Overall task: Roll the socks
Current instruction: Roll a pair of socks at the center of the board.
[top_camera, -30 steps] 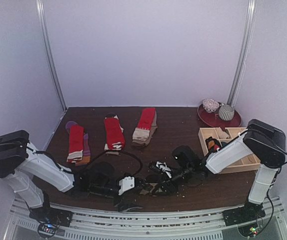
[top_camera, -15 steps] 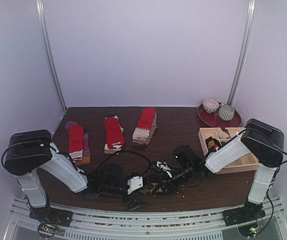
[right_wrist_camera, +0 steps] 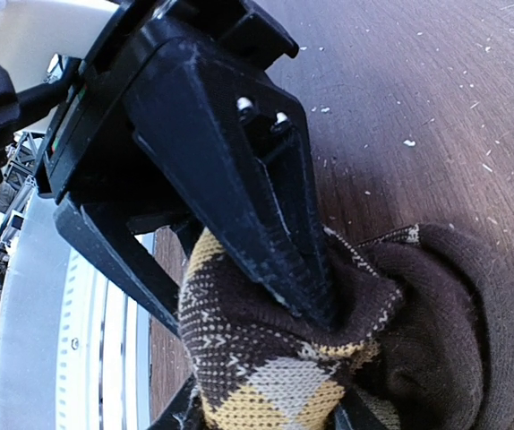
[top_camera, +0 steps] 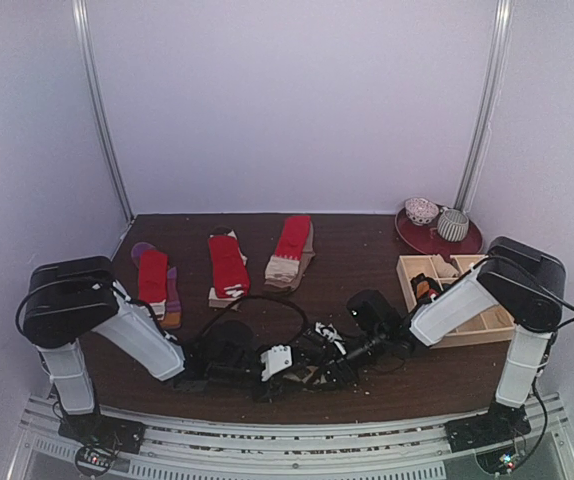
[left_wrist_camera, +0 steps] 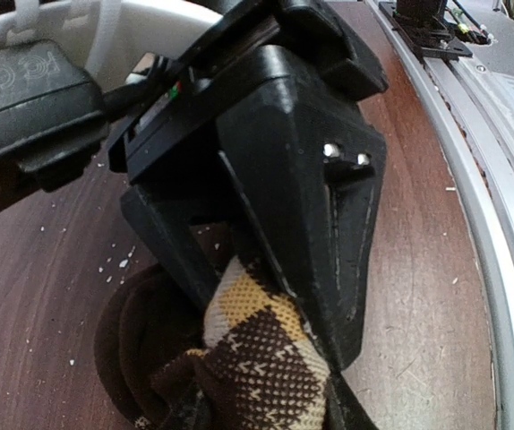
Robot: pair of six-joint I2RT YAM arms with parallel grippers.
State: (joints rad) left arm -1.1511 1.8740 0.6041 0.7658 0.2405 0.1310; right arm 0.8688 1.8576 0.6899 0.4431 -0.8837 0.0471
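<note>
sock (left_wrist_camera: 255, 351) between left fingers (left_wrist_camera: 318, 224), right fingers (right_wrist_camera: 230, 170)

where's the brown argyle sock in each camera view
top external: argyle sock low centre, near the front edge, mostly hidden.
left wrist: bottom centre, pinched in the left gripper.
right wrist: bottom centre, pinched in the right gripper.
shared landmark: the dark speckled table.

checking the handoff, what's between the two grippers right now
Only the argyle sock: the left gripper and the right gripper each pinch its bunched fabric, as both wrist views show.
</note>
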